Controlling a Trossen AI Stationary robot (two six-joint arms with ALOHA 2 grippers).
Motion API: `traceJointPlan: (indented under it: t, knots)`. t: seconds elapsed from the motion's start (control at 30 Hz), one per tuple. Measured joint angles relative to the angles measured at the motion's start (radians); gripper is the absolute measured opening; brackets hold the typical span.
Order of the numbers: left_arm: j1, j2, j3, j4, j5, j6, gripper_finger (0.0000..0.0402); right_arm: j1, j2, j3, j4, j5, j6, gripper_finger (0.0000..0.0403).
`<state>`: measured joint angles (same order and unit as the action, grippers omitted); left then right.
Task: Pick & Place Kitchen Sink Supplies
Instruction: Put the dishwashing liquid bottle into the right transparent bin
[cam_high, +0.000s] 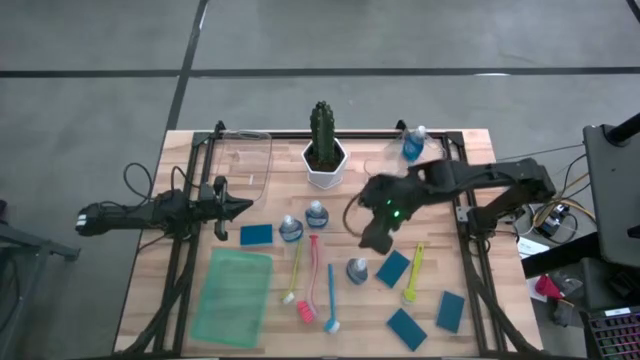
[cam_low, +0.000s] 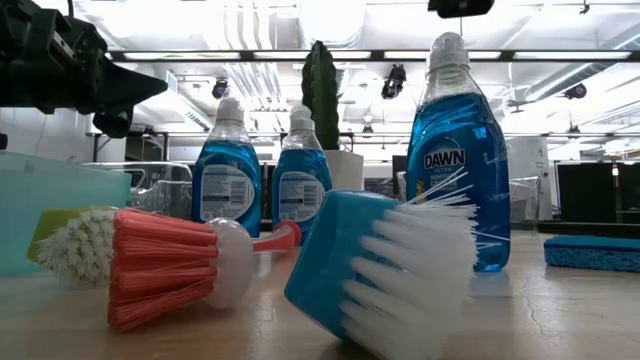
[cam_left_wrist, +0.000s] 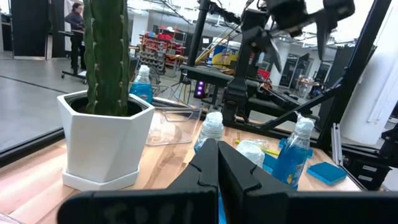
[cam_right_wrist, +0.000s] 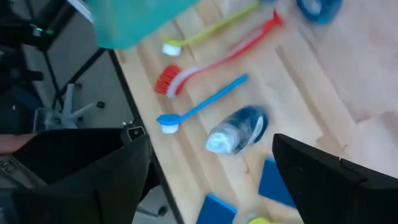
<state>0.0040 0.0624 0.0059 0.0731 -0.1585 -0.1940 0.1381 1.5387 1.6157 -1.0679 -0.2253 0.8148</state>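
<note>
Three blue bottles (cam_high: 291, 228) (cam_high: 317, 213) (cam_high: 357, 270) stand mid-table, and another (cam_high: 413, 143) stands at the far right. Yellow (cam_high: 295, 272), pink (cam_high: 310, 280), blue (cam_high: 331, 297) and lime (cam_high: 414, 272) brushes lie flat toward the near edge. Several teal sponges (cam_high: 393, 268) lie flat around them. My right gripper (cam_high: 372, 240) hangs open above the table, slanting down over a bottle (cam_right_wrist: 239, 129), and touches nothing. My left gripper (cam_high: 240, 208) waits shut and level at the left, holding nothing.
A cactus in a white hexagonal pot (cam_high: 323, 150) stands at the far middle. A translucent green tray (cam_high: 233, 293) lies at the near left. A clear container (cam_high: 250, 160) sits at the far left. Black frame rails (cam_high: 470, 230) run along both table sides.
</note>
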Motion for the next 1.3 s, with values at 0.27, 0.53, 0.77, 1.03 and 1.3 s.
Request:
traceJointPlan:
  t: [0.27, 0.53, 0.77, 1.03, 1.3]
  knots:
    - [0.0, 0.0, 0.0, -0.003, 0.0, 0.0, 0.0, 0.052, 0.132, 0.0, 0.001, 0.009, 0.134, 0.0324]
    - [-0.001, 0.0, 0.0, -0.003, 0.0, 0.0, 0.0, 0.081, 0.228, 0.0, -0.005, -0.007, 0.248, 0.0331]
    - [-0.001, 0.0, 0.0, -0.005, 0.0, 0.0, 0.0, 0.1, 0.277, 0.0, -0.011, -0.016, 0.287, 0.0327]
    - [0.0, 0.0, 0.0, -0.006, 0.0, 0.0, 0.0, 0.107, 0.302, 0.0, -0.056, -0.018, 0.29, 0.0327]
    - [0.0, 0.0, 0.0, -0.006, 0.0, 0.0, 0.0, 0.107, 0.305, 0.0, -0.053, -0.018, 0.303, 0.0316]
